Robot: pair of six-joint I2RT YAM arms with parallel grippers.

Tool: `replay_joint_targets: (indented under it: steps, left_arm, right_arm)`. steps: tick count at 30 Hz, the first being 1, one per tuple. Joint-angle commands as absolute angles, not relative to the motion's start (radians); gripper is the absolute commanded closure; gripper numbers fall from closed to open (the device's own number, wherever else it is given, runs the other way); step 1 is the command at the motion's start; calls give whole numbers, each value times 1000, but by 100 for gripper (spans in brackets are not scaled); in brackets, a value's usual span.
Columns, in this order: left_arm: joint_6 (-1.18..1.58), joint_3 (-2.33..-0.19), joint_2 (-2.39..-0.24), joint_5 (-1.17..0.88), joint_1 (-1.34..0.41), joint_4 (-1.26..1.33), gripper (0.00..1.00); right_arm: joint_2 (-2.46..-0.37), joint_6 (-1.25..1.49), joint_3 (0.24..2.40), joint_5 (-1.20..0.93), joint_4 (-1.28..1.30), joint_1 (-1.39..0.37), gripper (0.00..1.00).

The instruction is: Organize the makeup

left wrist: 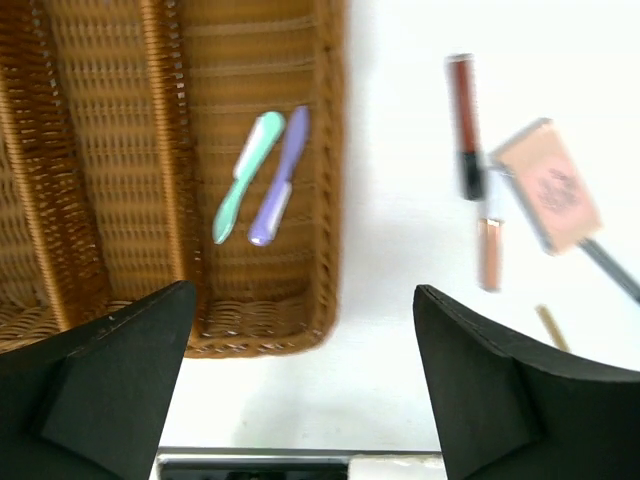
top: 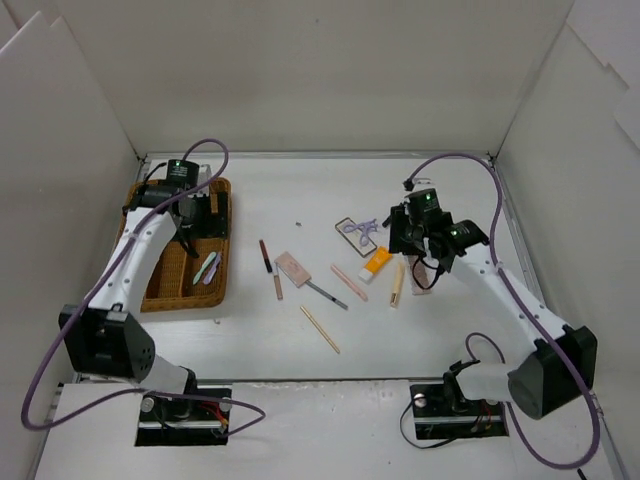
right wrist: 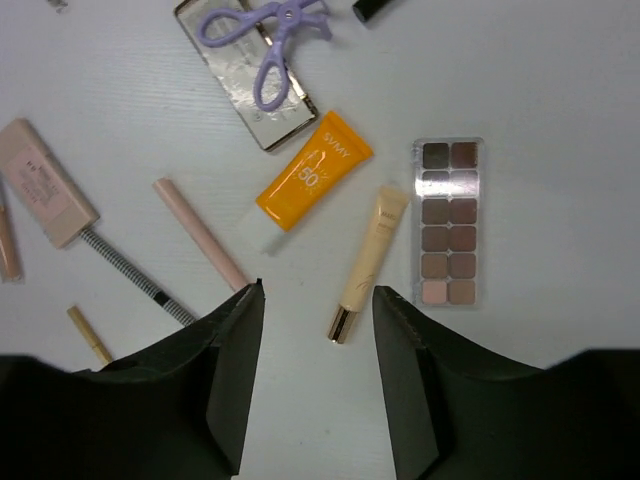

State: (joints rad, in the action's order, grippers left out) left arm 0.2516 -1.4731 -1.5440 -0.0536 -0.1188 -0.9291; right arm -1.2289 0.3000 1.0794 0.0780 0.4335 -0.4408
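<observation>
My left gripper (left wrist: pixel 300 310) hangs open over the near edge of the brown wicker tray (left wrist: pixel 330 200), holding nothing. A mint green tool (left wrist: pixel 238 175) and a lilac tool (left wrist: pixel 280 175) lie side by side in the tray's right compartment. My right gripper (right wrist: pixel 318 295) is open above the table, its jaws partly drawn in and empty. Just beyond its fingertips lies a cream tube with a gold cap (right wrist: pixel 368 255). Around it are the orange tube (right wrist: pixel 312 170), the eyeshadow palette (right wrist: pixel 448 222), the purple curler (right wrist: pixel 265 40) on the mirror (right wrist: pixel 250 95), a pink pencil (right wrist: pixel 200 232) and the pink compact (right wrist: pixel 45 195).
Between the arms lie a dark red lip gloss (left wrist: pixel 463 110), a small peach tube (left wrist: pixel 489 252), a striped pencil (right wrist: pixel 130 270) and a wooden stick (top: pixel 320 328). White walls close in the table on three sides. The tray (top: pixel 185 250) sits at the far left.
</observation>
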Motion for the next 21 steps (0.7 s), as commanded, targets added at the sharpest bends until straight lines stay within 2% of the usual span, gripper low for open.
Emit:
replay_joint_targets:
  steps: [1, 10, 21]
  left_arm:
    - [298, -1428, -1376, -118, -156, -842, 13]
    - [304, -1215, -1215, -279, -187, -681, 9]
    - [248, -1094, -1210, -387, -187, -555, 9]
  right_arm:
    - [-1328, 351, 1152, 40, 407, -361, 57]
    - [-1696, 339, 1383, -29, 334, -295, 62]
    - [-2016, 319, 1606, -58, 319, -279, 66]
